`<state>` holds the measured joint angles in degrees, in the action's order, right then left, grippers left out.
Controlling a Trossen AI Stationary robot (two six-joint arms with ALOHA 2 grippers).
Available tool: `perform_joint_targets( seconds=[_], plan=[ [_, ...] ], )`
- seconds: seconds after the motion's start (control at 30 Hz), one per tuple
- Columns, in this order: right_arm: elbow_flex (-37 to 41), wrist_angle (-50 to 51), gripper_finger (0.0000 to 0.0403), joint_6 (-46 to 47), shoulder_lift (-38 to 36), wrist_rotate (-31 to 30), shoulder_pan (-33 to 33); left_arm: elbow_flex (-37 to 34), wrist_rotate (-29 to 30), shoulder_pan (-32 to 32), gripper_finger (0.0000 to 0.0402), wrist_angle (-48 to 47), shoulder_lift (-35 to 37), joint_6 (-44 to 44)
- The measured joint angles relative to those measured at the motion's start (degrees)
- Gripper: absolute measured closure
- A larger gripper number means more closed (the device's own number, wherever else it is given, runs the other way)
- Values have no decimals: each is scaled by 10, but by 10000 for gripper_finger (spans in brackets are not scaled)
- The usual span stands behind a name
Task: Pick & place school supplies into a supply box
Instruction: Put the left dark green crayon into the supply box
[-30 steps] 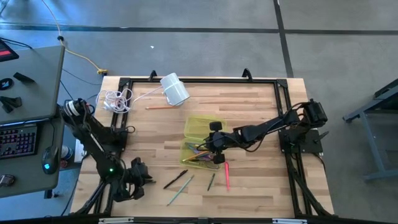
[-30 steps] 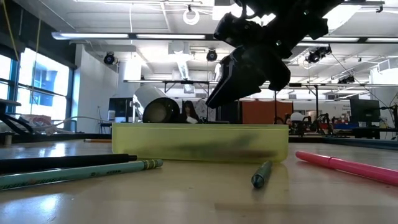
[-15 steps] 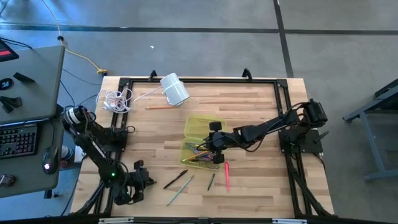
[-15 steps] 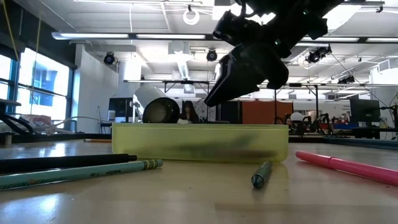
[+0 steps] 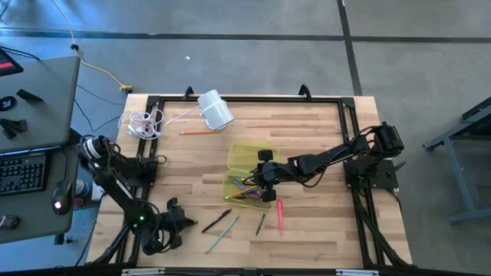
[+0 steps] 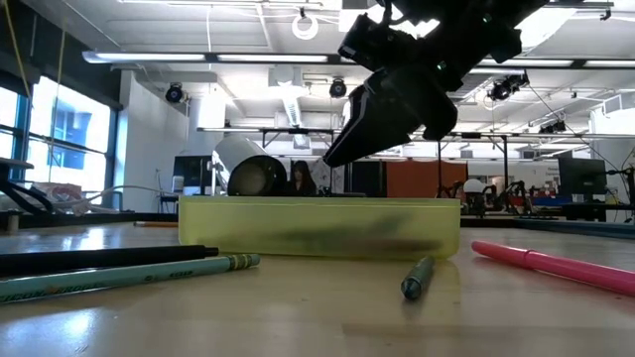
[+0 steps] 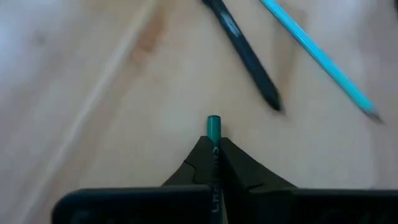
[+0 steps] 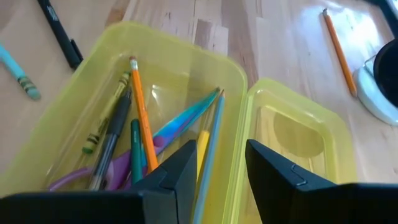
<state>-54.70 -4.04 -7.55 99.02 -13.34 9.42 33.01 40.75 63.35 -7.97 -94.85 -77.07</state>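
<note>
Fingers of the left gripper (image 7: pixel 213 149), at seven o'clock on the table: pinched on a thin teal-green pen (image 7: pixel 213 124). Fingers of the right gripper (image 8: pixel 221 165): spread, empty, over the translucent yellow-green plastic supply box (image 5: pixel 250 175) at table centre.

Risk: pen is gripped near its tip, so it may swivel or slip in transit.

Count, loose at six o'clock: black pen (image 5: pixel 216 221), one; light-blue pencil (image 5: pixel 222 233), one; green pen (image 5: pixel 261 223), one; pink pen (image 5: pixel 280 215), one. Orange pencil (image 5: pixel 198 133) at eleven o'clock, one.
</note>
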Motion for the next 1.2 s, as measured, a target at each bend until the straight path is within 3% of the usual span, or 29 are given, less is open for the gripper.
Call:
perform_joint_targets(
  seconds=[0.13, 0.4, 0.63, 0.83, 1.2],
  plan=[
    [0, -16, 281, -2, 0, 0, 0, -1, 17, -18, 340, 7, -1, 1],
    [0, -30, 281, 0, 0, 13, 0, -1, 25, -88, 359, 19, -1, 52],
    [0, -33, 281, 0, 0, 29, 7, -2, 3, -153, 343, 64, 0, 116],
    [0, -33, 281, -2, 0, 28, 24, -1, -16, -196, 352, 120, 0, 227],
    [0, -31, 281, -4, 0, 28, 45, 50, -49, -233, 371, 112, 45, 377]
  ],
)
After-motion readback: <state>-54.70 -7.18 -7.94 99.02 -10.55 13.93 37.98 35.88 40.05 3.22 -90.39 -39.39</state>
